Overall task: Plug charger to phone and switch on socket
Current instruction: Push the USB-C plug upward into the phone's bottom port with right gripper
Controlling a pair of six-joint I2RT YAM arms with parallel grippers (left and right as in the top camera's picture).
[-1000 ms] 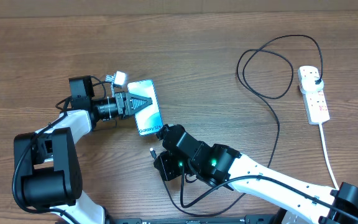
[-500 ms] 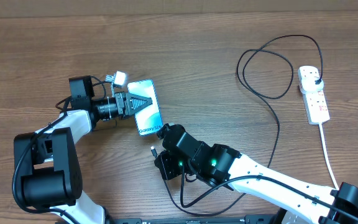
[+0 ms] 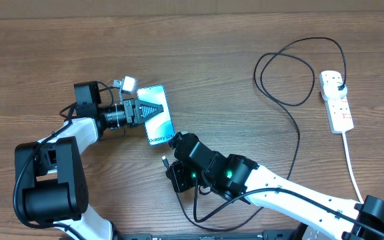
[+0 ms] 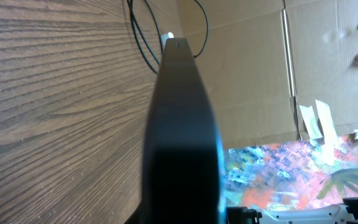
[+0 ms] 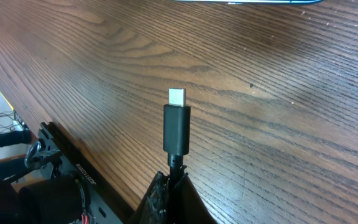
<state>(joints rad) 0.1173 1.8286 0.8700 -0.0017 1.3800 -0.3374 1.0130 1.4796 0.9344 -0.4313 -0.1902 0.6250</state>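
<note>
The phone (image 3: 159, 129), light blue screen up with "Galaxy S24" at its near end, is held above the table at centre left. My left gripper (image 3: 156, 110) is shut on it from the left. In the left wrist view a dark shape fills the middle, with the phone's teal edge (image 4: 220, 155) beside it. My right gripper (image 3: 171, 165) is shut on the charger cable (image 3: 297, 143) just behind its plug tip (image 3: 163, 161), a little below the phone's near end. The tip (image 5: 177, 121) stands up from the shut fingers (image 5: 173, 190). The white socket strip (image 3: 337, 107) lies far right with the charger's white plug (image 3: 339, 86) in it.
The black cable loops across the right half of the table and curls under my right arm (image 3: 259, 180). The strip's thick white cord (image 3: 352, 167) runs toward the front right edge. Cardboard (image 4: 260, 74) walls the far side.
</note>
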